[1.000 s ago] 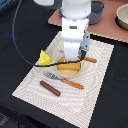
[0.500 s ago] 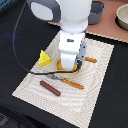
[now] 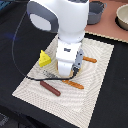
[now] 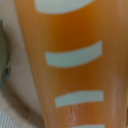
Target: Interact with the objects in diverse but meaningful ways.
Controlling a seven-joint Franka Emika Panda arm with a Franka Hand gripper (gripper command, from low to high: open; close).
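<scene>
Nearest the camera on the cream placemat [image 3: 95, 95] that covers the dark counter [image 3: 112, 107], the reddish-brown sausage [image 3: 50, 89] lies close to the mat's near edge, with an orange-handled utensil [image 3: 74, 84] just beyond it. The white arm [image 3: 65, 30] stands low over the middle of the mat and hides its hand, so I cannot tell whether it is wide, narrow or holding anything, though the wrist view is filled by the orange-brown bun [image 4: 70, 65] with white stripes right under it. The yellow cheese wedge [image 3: 45, 59] sits by the mat's edge on the exterior view's left, another orange handle [image 3: 90, 60] shows past the arm, and a grey pot and a cream bowl stand at the far edge.
</scene>
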